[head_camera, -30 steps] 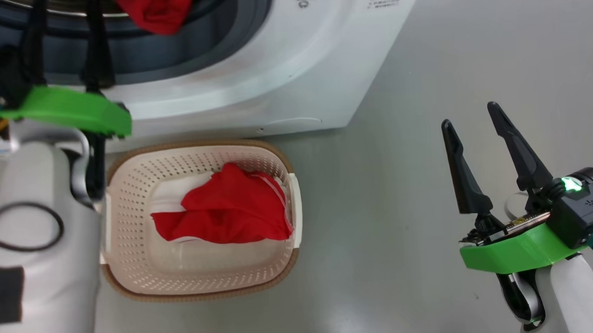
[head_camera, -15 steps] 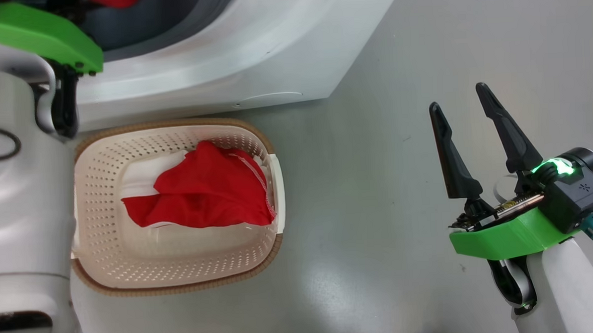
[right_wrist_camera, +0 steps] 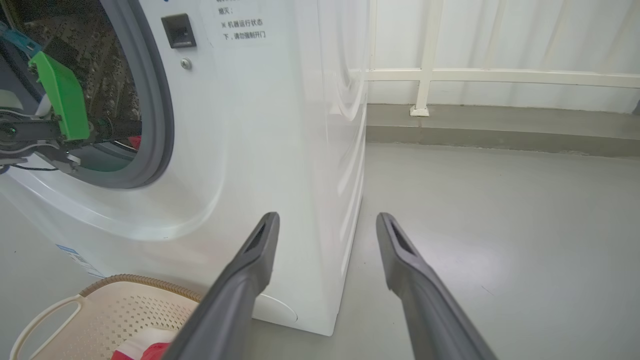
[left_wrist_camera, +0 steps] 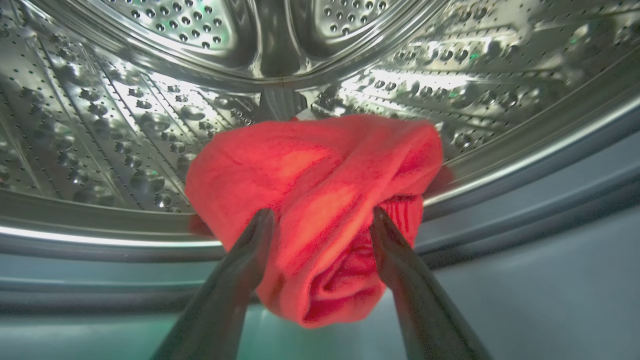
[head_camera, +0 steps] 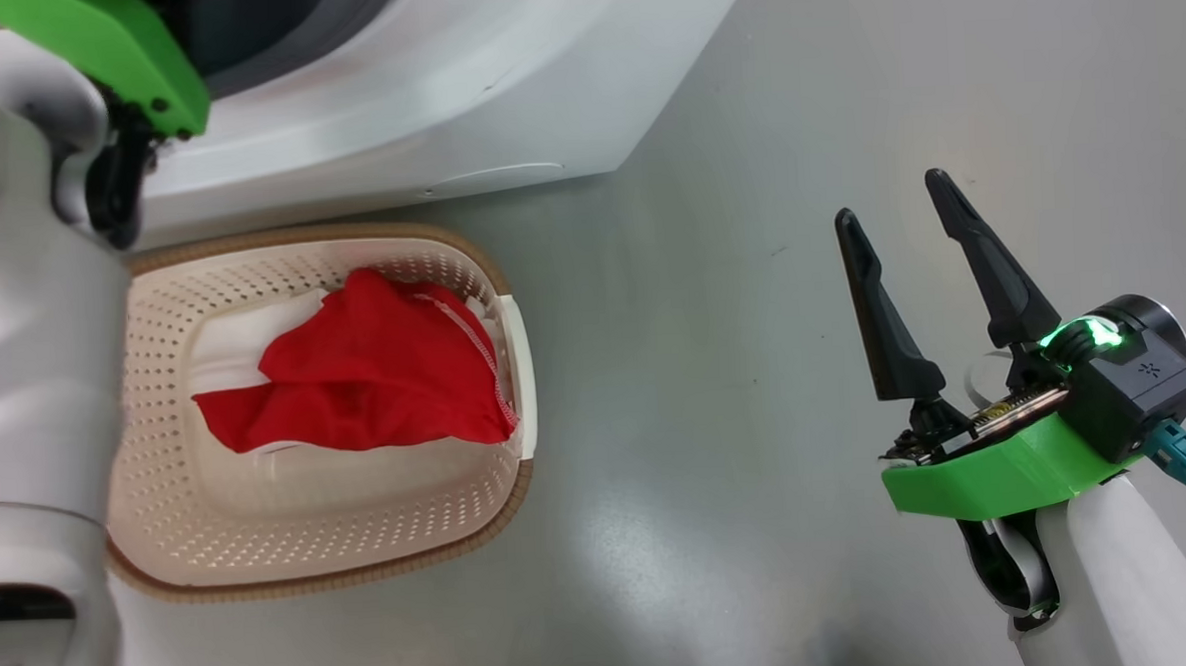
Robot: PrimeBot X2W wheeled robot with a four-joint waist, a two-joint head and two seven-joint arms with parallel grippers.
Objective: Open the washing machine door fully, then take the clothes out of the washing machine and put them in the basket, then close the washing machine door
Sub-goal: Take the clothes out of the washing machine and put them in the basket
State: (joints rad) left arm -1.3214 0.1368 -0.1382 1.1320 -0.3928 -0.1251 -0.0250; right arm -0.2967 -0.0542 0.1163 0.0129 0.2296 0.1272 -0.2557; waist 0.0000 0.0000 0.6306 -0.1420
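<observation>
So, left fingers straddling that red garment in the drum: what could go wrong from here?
The left fingers stand open round a loose fold of the red garment; closing may catch little cloth and slip. The left forearm overlaps the basket in the head view; pulling back might nudge it.

looks more like a bare test room or laundry corner than anyone's home tbh: a lone white washing machine (right_wrist_camera: 280, 150) on a smooth grey floor (right_wrist_camera: 500, 225), a plastic basket (head_camera: 311, 525) beside it, and a white railing (right_wrist_camera: 500, 76) with pale curtains (right_wrist_camera: 550, 30) behind
</observation>
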